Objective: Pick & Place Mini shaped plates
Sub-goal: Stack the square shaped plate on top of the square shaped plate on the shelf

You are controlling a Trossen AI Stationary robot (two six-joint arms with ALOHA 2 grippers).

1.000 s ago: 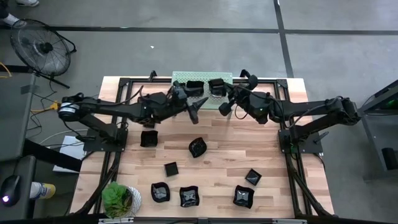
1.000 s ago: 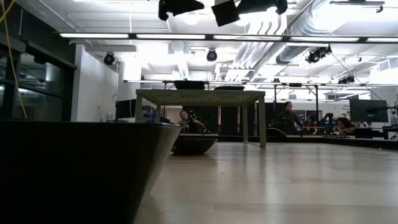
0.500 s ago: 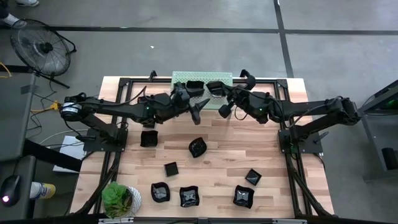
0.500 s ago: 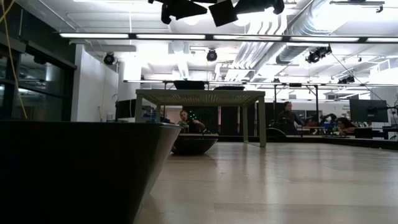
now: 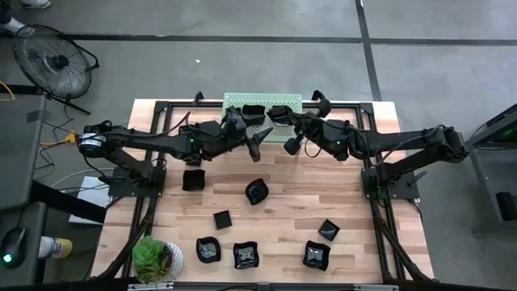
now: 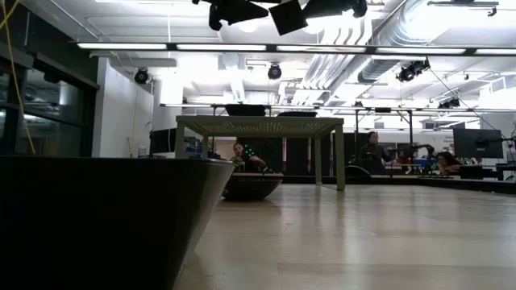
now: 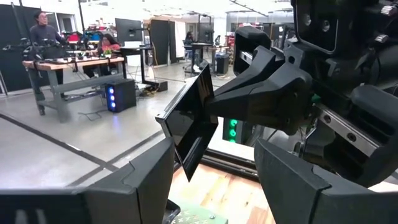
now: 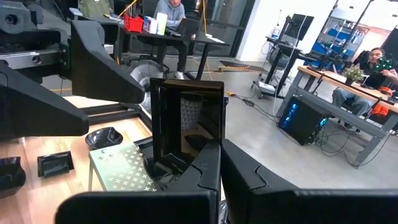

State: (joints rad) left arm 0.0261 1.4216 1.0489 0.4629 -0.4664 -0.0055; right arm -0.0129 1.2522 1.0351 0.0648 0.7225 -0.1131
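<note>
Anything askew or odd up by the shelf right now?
Yes: the right hand is shut on a square black plate, holding it on edge rather than flat, above the green shelf. The open left hand faces it closely.

Left hand [image 5: 257, 137] spread; right hand [image 5: 283, 118] clamped.

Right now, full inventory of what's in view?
Plates on table: at least eight, black, spread over the middle and near part.
Plates on shelf: one clearly, black; a second is partly hidden by the right gripper.
Held plate: one, black, square, above the shelf.
Shelf: one, pale green, far edge.
Table: one, light wood.
Plant: one, green, near left corner.
Fan: one, black, on floor.
Left gripper: open, beside shelf.
Right gripper: shut on the held plate.
</note>
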